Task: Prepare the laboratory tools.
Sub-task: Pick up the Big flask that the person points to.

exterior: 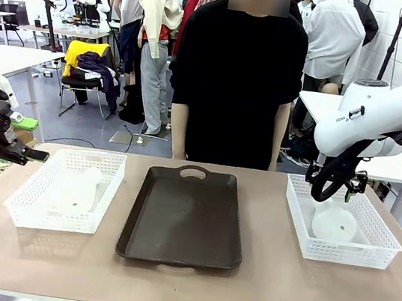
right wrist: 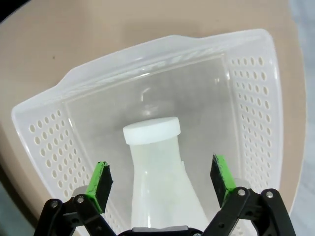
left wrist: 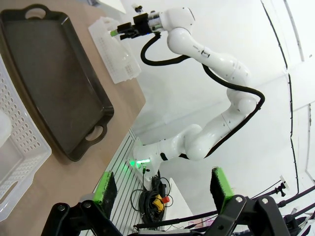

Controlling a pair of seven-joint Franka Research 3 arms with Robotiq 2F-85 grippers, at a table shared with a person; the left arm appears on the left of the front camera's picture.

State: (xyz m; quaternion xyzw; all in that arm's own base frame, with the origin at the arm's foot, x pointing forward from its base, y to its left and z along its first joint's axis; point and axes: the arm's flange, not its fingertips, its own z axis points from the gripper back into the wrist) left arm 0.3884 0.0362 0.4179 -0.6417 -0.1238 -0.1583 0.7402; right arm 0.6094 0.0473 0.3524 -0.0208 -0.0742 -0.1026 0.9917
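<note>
Beyond left edge of table (exterior: 315,296), holds left gripper (left wrist: 162,189) spread wide, empty. At right edge, brackets capped Erlenmeyer flask (right wrist: 152,133) in mesh basket (right wrist: 49,142) with spread right gripper (right wrist: 160,178).

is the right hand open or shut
Open: the right hand's green pads stand apart either side of the flask, not touching it.

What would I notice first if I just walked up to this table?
Probably the big dark brown tray in the middle of the table. To its right, the robot's right hand hangs open above a frosted flask lying in a white basket. Another flask is in the left basket, and a person in black stands across the table.
</note>
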